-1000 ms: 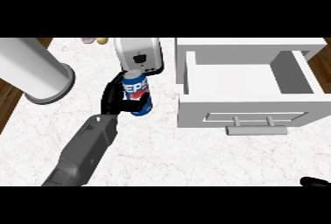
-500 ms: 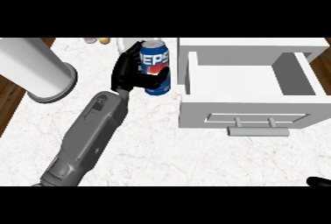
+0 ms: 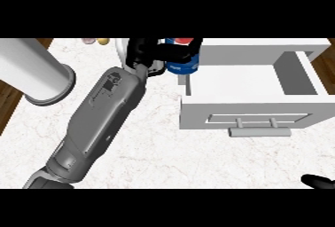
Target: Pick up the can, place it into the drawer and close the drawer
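Note:
A blue can with a red patch hangs above the left wall of the open white drawer. My left hand is shut on the can, its black fingers curled round it from the left and hiding most of its top half. The grey left forearm runs up from the lower left. The drawer is pulled out, its handle facing me and its inside bare. Only a black tip of my right hand shows at the lower right corner, well away from the drawer.
A large white cylinder stands at the left edge of the marble counter. A white object sits behind my left hand, mostly hidden. Two small items lie at the counter's far edge. Dark wood floor shows at both sides.
My left arm has carried the can up and to the right, from the counter left of the drawer to above the drawer's left wall. The right hand stays put.

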Robot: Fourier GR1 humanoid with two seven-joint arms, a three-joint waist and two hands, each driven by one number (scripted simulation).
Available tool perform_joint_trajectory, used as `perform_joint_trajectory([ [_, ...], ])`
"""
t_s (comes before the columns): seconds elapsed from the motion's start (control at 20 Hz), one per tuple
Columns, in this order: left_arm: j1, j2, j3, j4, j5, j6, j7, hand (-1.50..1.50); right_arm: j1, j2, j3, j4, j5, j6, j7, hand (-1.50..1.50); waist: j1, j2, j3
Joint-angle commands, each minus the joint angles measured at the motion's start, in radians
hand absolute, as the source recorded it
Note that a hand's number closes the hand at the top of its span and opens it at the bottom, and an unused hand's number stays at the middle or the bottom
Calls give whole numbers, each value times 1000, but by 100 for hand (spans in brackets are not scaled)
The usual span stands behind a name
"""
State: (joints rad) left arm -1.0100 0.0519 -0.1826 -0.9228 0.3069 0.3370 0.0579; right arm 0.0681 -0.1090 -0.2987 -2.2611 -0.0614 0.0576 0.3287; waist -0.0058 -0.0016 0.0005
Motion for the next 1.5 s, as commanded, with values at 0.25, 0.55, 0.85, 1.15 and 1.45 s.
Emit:
perform_joint_trajectory([
  [0.25,-213,-50,22,65,-54,75,140,150,22,-5,-23,-35,-37,17,8,-150,-12,1,0],
  [0.55,-399,-51,45,296,-33,64,129,150,-22,-38,-26,-64,-46,5,92,-150,-30,8,0],
  [0.85,-503,-52,-35,420,79,132,107,150,-79,3,30,24,3,-20,28,-150,-57,17,2],
  [1.15,-562,-52,-116,490,126,170,105,150,-65,-22,12,-16,-32,5,46,-150,-77,17,2],
  [1.45,-595,-52,-98,587,132,217,39,-150,-88,-61,-36,16,-70,22,50,-150,-78,24,3],
])
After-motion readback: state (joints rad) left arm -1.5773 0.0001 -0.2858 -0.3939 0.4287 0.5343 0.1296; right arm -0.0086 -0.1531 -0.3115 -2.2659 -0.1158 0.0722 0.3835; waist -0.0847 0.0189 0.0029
